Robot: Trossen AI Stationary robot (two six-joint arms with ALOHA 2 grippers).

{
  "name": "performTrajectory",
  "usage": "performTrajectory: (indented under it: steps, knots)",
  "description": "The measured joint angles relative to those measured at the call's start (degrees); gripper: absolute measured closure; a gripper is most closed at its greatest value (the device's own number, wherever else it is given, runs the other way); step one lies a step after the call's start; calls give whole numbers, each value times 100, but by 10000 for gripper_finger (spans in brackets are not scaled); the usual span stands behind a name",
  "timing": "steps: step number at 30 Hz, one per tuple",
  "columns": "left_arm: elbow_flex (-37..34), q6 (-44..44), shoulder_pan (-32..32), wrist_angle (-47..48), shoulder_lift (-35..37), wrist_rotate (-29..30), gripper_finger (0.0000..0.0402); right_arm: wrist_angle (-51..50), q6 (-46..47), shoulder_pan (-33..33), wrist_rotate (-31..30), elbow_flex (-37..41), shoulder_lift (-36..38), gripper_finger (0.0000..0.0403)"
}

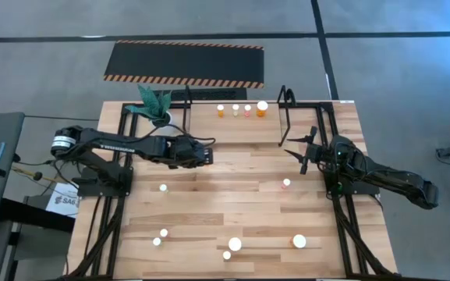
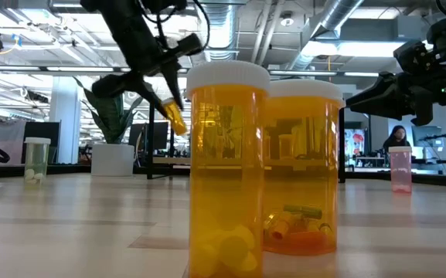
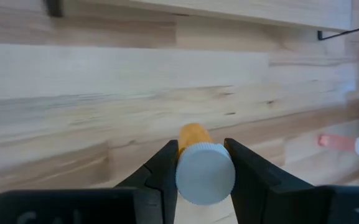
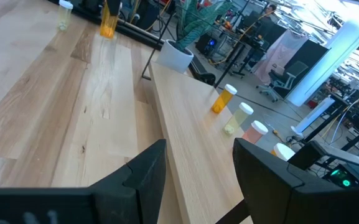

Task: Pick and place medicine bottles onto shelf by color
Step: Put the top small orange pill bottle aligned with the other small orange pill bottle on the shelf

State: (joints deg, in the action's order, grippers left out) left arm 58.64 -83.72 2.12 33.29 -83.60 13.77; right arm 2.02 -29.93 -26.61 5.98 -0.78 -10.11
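Clamping an orange, white-capped medicine bottle [image 3: 199, 163] between its two fingers, the left gripper [image 1: 203, 151] hangs above the wooden counter [image 1: 232, 176], a little toward ten o'clock from the counter's middle. The left wrist view shows the fingers pressed against the cap on both sides, with the orange body pointing away past the fingertips; the low view shows the same bottle [image 2: 175, 116] tilted in the air, clear of the wood.

The right gripper [image 1: 306, 151] sits at about two o'clock on the counter, just beside the shelf's right end loop. Its fingers stand well apart with only bare wood between them.

At twelve o'clock, the black-framed shelf [image 1: 284, 105] carries a row of four bottles [image 1: 241, 110], the rightmost larger and orange. A pinkish bottle [image 1: 286, 184] stands at three o'clock, near the right gripper. One small bottle [image 1: 163, 188] stands alone at nine o'clock. Toward six o'clock, five more bottles [image 1: 235, 244] are scattered, two of them larger. A potted plant [image 1: 156, 105] stands at eleven o'clock beside the shelf's left end.
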Motion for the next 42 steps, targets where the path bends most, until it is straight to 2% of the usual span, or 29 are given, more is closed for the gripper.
performTrajectory:
  steps: [3,8,14,21,25,35,42]
  knots:
    - [188,53,41,44,-189,16,309,9,0,1,0,0,-17,196]
    - [956,461,208,419,-781,16,309,9,0,0,-9,0,-92,196]
    - [2278,1321,463,1495,-1684,12,309,11,0,0,-4,0,-120,196]
    - [3396,2580,784,2023,-2429,15,309,11,0,2,-4,0,-121,196]
    - [3642,3175,1020,2064,-2639,-15,309,6,0,1,-7,0,-118,196]
    - [3649,4390,1550,1898,-2769,-302,309,9,0,0,-5,0,-111,196]
    - [3608,5193,1756,1749,-2814,-76,302,9,0,0,-7,0,-114,196]
